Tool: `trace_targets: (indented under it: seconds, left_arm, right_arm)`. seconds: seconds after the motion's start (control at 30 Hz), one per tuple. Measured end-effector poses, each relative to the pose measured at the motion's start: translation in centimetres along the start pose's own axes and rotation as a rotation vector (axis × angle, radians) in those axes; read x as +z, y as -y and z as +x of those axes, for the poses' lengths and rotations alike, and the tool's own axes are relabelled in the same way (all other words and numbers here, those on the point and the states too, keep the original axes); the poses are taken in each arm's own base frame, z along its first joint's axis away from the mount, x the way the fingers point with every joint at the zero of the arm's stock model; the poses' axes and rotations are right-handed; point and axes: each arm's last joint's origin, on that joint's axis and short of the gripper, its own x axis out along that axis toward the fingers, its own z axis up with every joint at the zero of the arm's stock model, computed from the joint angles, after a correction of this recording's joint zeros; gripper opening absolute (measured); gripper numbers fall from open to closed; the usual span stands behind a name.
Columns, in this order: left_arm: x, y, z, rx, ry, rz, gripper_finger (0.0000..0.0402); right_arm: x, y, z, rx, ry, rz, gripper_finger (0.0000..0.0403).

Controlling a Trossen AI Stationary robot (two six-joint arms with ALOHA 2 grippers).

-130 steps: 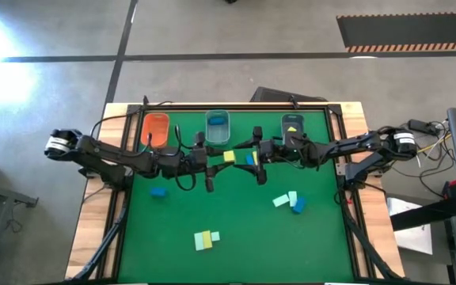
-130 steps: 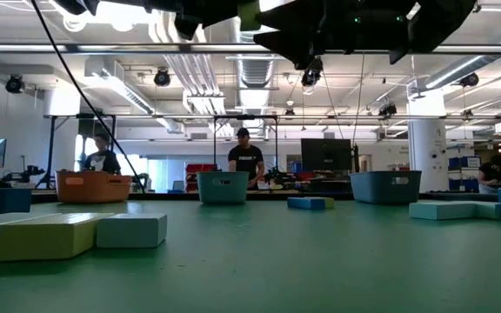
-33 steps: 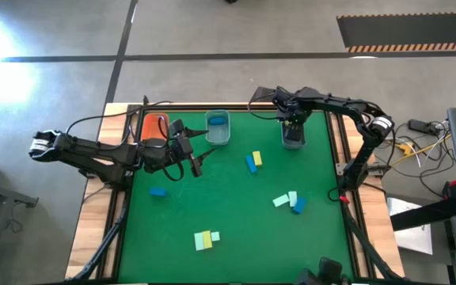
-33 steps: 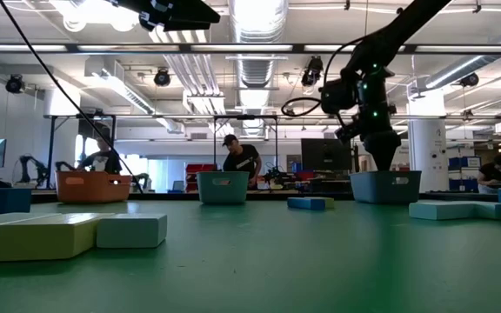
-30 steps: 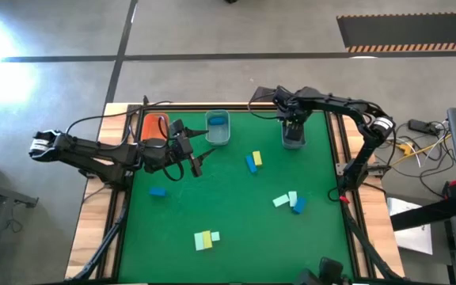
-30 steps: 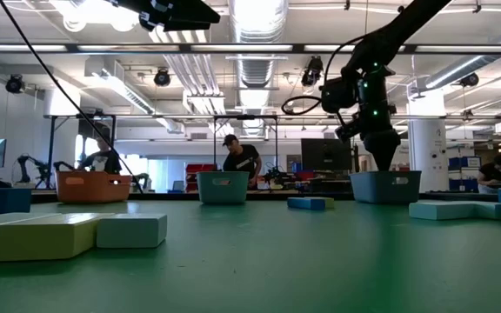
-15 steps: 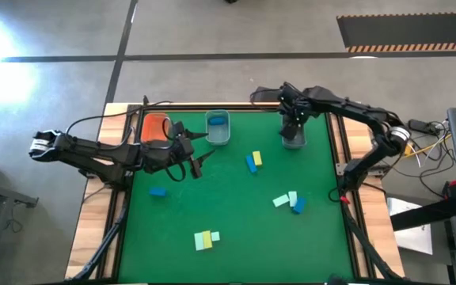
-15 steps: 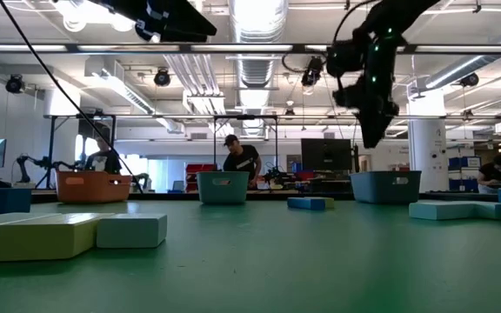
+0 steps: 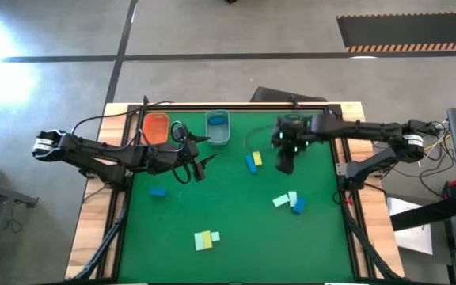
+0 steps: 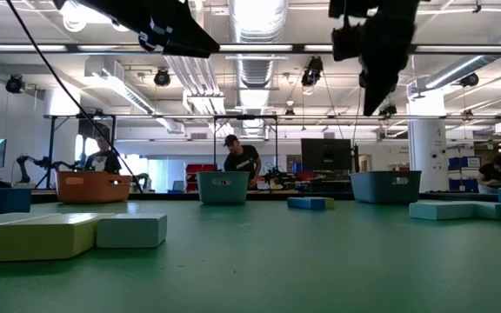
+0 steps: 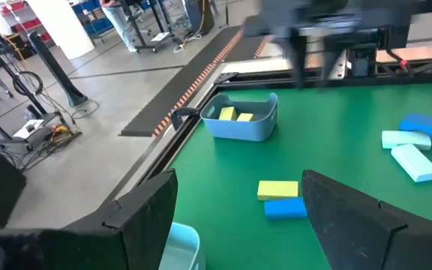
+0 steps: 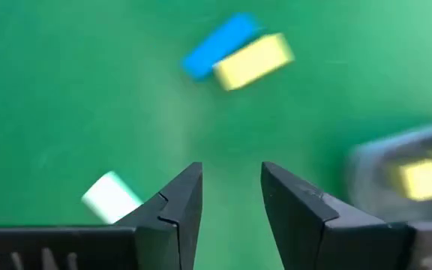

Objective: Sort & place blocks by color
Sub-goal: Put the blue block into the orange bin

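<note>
Two arms are over the green worktop point(image 9: 236, 229). The right tool point(image 9: 284, 162) hangs in the air over the far-right part of the worktop, just beside the yellow-and-blue pair point(image 9: 252, 161); its jaws stand partly apart with nothing between them, as the right wrist view confirms. The left tool point(image 9: 197, 162) waits toward the far-left part of the worktop, near the clear bin point(image 9: 218, 127), jaws wide apart and empty.

Blocks still loose on the worktop:
- yellow-and-blue pair, touching side by side, near the middle toward the far edge;
- mint and blue cluster point(image 9: 289, 201), toward the right edge;
- single blue block point(image 9: 157, 191), toward the left edge;
- yellow and mint group point(image 9: 205, 238), near the front edge.

Blocks already binned: yellow pieces lie in the grey bin point(image 11: 242, 120), seen in the left wrist view. The orange bin point(image 9: 156, 127) sits at the far-left corner.

Handling judgement: the blocks look rigid, light and smooth-sided. A grip across the two long flat faces should hold best. Touching neighbours are likely to shift when one is lifted, so the outer block is the safer first pick.
</note>
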Motion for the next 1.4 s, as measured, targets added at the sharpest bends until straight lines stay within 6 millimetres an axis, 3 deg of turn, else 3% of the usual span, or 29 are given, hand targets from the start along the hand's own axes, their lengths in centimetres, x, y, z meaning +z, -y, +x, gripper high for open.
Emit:
trace_targets:
  seconds: [0.3,0.57,0.87,1.23,1.4]
  left_arm:
    - [-0.1,0.1,0.1,-0.001,-0.006,0.003,0.0267]
    - [-0.1,0.1,0.1,-0.001,-0.005,0.003,0.0267]
    - [-0.1,0.1,0.1,0.0,-0.001,0.001,0.0267]
    - [-0.1,0.1,0.1,0.0,-0.001,0.002,0.0267]
    - [0.0,0.1,0.1,0.0,0.002,0.001,0.0267]
  right_arm:
    - [-2.3,-7.3,2.6,0.033,-0.111,-0.189,0.0192]
    - [-4.6,-10.7,5.9,-0.003,-0.235,-0.336,0.0232]
    - [-5.4,-12.2,9.5,-0.035,-0.284,-0.428,0.0229]
    - [-5.7,-12.3,13.7,-0.094,-0.387,-0.509,0.0222]
    - [-5.7,-12.4,14.2,-0.088,-0.396,-0.532,0.0174]
